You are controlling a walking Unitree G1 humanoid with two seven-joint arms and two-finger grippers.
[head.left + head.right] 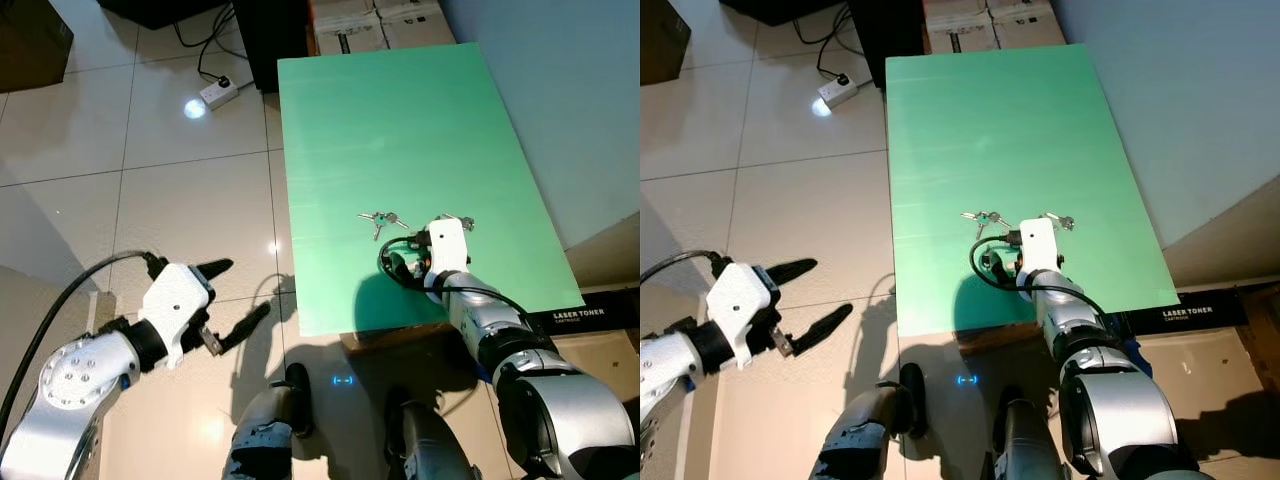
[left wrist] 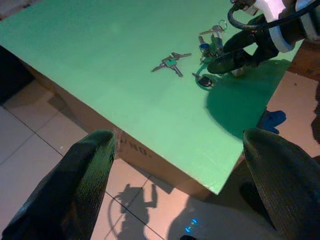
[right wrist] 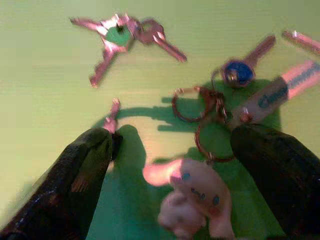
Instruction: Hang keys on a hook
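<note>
Three sets of keys lie on the green tabletop [image 1: 400, 120] near its front edge. One is a small bunch with a green-capped key [image 1: 378, 220]. Another is a ring set [image 3: 212, 117] with a blue-headed key [image 3: 237, 72], a tag and a white plush charm [image 3: 195, 200]. My right gripper [image 1: 397, 263] is low over the ring set and open; its fingers [image 3: 75, 185] stand on either side of the rings and charm, not closed on them. My left gripper [image 1: 240, 295] hangs open over the floor, left of the table.
The tabletop rests on a cardboard box [image 2: 145, 150]. A power strip [image 1: 220, 92] and cables lie on the tiled floor at the far left. Boxes [image 1: 370, 25] stand behind the table and a toner box [image 1: 590, 315] at its right. A blue wall [image 1: 560, 100] runs along the right.
</note>
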